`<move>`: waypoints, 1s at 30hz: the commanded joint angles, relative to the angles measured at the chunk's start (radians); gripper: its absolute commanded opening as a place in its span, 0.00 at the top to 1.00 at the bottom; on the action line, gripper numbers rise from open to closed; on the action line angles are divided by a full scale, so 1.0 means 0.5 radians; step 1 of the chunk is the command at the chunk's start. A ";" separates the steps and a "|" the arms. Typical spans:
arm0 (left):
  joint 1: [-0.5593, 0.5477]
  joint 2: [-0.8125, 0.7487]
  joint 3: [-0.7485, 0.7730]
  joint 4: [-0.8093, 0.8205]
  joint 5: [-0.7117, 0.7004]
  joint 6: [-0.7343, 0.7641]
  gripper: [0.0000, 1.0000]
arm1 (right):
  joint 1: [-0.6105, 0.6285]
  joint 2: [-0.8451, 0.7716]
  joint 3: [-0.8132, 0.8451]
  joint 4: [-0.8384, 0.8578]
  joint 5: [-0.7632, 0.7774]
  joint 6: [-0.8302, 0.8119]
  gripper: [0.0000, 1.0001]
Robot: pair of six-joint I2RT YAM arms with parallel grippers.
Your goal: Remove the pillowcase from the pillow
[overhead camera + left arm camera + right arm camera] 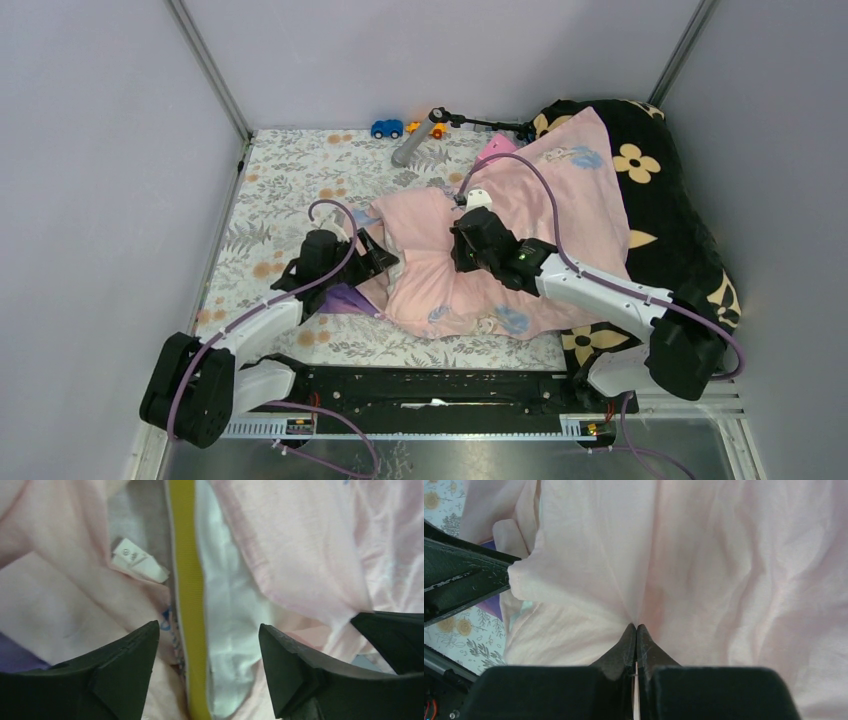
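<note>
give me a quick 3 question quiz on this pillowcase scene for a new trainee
1. True or false: the right gripper is shut on a pinch of the pillowcase.
2. What runs between the jaws of the open left gripper? A: the yellow trim of the pillow. B: a metal zipper. C: a red rope.
3. In the top view, what colour is the toy car at the far edge of the table?
Key: 1 true; 2 A; 3 blue.
</note>
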 commanded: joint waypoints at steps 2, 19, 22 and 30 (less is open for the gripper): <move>0.010 0.036 -0.037 0.421 0.262 -0.112 0.22 | -0.019 -0.125 -0.030 0.090 -0.082 0.011 1.00; 0.033 0.139 0.167 0.216 0.023 0.029 0.97 | -0.167 -0.316 -0.072 -0.093 -0.065 0.022 1.00; 0.037 -0.053 0.233 -0.046 -0.237 0.112 1.00 | -0.256 -0.386 -0.081 -0.149 0.000 0.015 1.00; 0.040 -0.439 0.171 -0.162 -0.537 -0.009 1.00 | -0.279 -0.556 -0.069 -0.101 0.044 -0.026 1.00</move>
